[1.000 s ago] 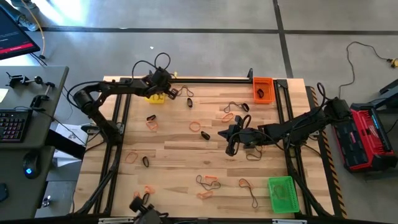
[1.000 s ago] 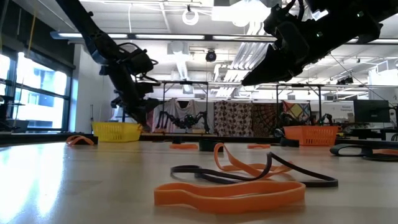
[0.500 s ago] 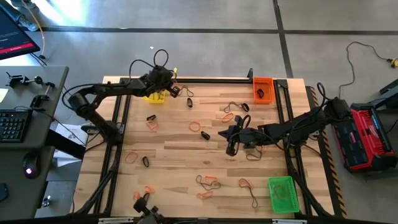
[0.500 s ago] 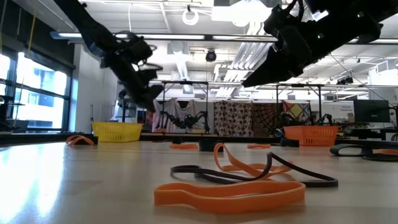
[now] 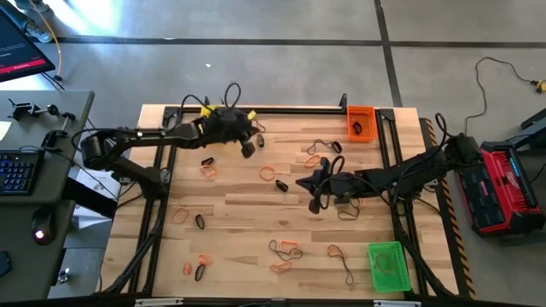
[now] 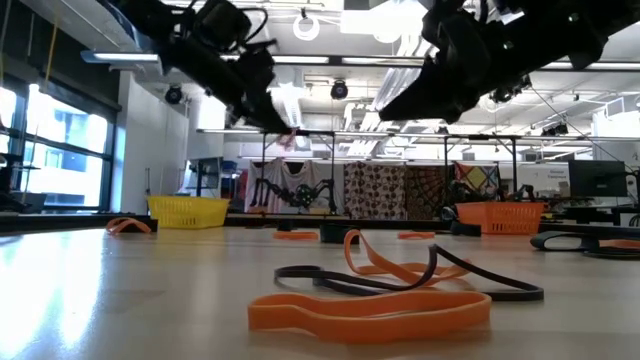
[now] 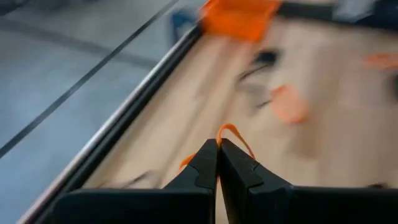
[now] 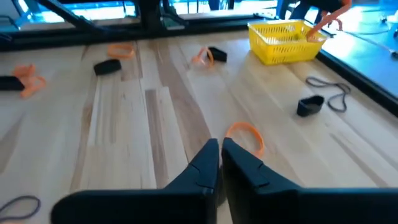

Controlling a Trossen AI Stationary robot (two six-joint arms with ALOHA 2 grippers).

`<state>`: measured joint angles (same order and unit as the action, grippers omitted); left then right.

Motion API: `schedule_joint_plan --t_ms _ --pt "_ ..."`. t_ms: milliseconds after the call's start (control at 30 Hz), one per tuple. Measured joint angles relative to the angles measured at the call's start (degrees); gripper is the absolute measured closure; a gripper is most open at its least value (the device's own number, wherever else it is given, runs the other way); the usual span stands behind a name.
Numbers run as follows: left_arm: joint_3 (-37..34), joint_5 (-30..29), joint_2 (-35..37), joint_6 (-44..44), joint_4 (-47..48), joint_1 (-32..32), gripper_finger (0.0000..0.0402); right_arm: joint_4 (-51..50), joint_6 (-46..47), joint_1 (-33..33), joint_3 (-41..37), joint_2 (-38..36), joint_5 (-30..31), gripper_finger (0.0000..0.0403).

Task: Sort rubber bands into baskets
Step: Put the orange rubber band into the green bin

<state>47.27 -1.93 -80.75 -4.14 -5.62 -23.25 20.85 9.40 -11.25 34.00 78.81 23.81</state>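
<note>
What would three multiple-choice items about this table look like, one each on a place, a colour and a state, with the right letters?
1. Where on the table is the green basket?
A. near right corner
B. far left corner
C. centre

2. What colour is the rubber band in the left gripper?
A. black
B. orange
C. olive-tan

3. How is the right gripper?
A. wide open
B. shut on a basket
C. shut, holding nothing

Key: 1 A, the high view shows it there; 2 B, an orange loop shows at its fingertips; 3 C, its fingers meet with nothing between.
</note>
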Motion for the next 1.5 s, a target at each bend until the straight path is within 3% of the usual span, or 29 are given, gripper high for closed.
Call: schedule_joint_plan --t_ms 167,333,500,800,967,1333,1500 --pt "-5.6 6.9 0.0 0.5 -12.7 3.0 0.0401 4.8 -1.2 0.0 0.0 3.4 2.9 0.0327" --pt "-8.8 5.8 0.0 3.0 -17.1 6.1 0.0401 14.3 -2.7 0.0 0.0 9.8 9.4 0.0257" --pt "-10.2 1.3 0.0 4.9 -21.3 9.7 0.0401 27.3 -7.0 0.0 0.8 16.1 14.3 0.0223" --pt "-10.2 -2.5 0.0 5.2 -24.6 13.9 0.0401 27.9 -14.7 0.0 12.5 24.8 23.3 0.0217" --pt "-10.2 -4.6 0.0 5.1 -24.3 15.0 0.0401 27.5 -17.3 0.0 17.3 27.0 24.2 0.0217" --pt "-10.2 -4.7 0.0 5.0 -24.5 15.9 0.0401 25.0 -17.0 0.8 20.0 27.0 28.4 0.0219" --pt "-10.2 -4.7 0.0 5.0 -24.5 15.9 0.0401 24.8 -16.8 0.8 20.0 27.0 28.6 0.0245"
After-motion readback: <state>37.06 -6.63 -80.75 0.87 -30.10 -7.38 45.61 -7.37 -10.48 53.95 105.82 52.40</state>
